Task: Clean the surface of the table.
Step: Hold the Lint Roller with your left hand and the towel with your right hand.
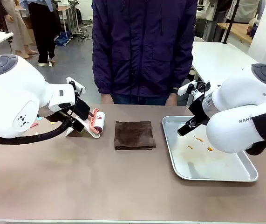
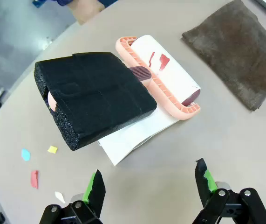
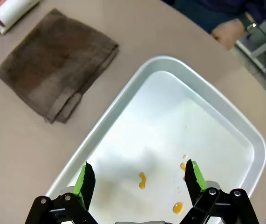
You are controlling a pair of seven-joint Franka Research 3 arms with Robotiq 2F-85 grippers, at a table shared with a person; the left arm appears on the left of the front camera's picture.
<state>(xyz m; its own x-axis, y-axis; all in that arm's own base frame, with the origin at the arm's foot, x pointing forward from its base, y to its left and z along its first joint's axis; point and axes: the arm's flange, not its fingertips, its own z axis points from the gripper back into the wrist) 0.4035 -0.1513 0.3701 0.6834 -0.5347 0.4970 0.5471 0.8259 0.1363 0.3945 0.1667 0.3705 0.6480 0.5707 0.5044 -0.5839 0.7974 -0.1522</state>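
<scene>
The right claw (image 3: 137, 175) is held open over a silver tray (image 3: 170, 121), where small orange spots (image 3: 142, 179) are seen. A folded brown cloth (image 3: 58, 65) is laid flat on the bench (image 3: 30, 154), just left of the tray. A person's hand (image 3: 228, 32) is seen at the far side.

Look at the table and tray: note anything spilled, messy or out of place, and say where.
Spilled orange drips dot the floor of the metal tray. Small coloured scraps litter the table beside the lint roller. The brown cloth lies neatly folded.
</scene>
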